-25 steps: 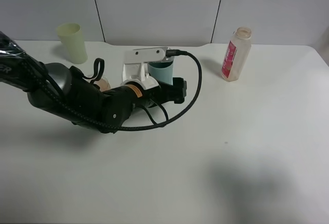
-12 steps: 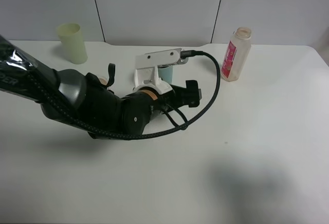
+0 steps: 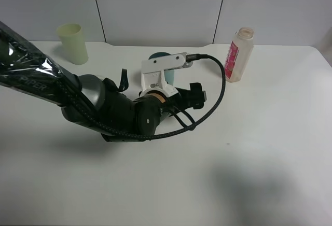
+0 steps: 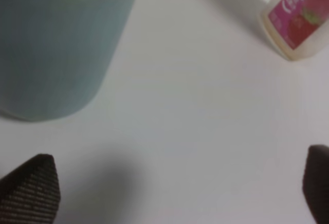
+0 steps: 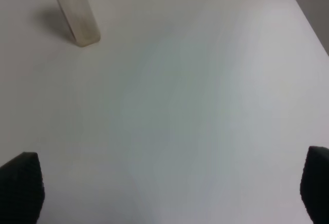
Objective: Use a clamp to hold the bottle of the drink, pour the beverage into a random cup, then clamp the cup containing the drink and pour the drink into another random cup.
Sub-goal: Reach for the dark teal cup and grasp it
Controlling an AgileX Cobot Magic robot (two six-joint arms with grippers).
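Teal smooth-sided plastic tumbler (image 4: 56,44) just ahead of the black two-fingered left gripper (image 4: 175,188), off toward one finger. Spread apart, gripping nothing. Swing across to straddle it, close gently mid-wall, keep upright. Black right gripper (image 5: 168,185) likewise apart, empty.

White table (image 3: 270,132): pale green cup (image 3: 73,43) upper left, teal cup (image 3: 167,74) upper centre, bottle (image 3: 238,55) upper right, all upright.

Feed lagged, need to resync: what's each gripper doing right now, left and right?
Left gripper: open, holding nothing; the teal cup stands ahead of it, untouched.
Right gripper: open, holding nothing.
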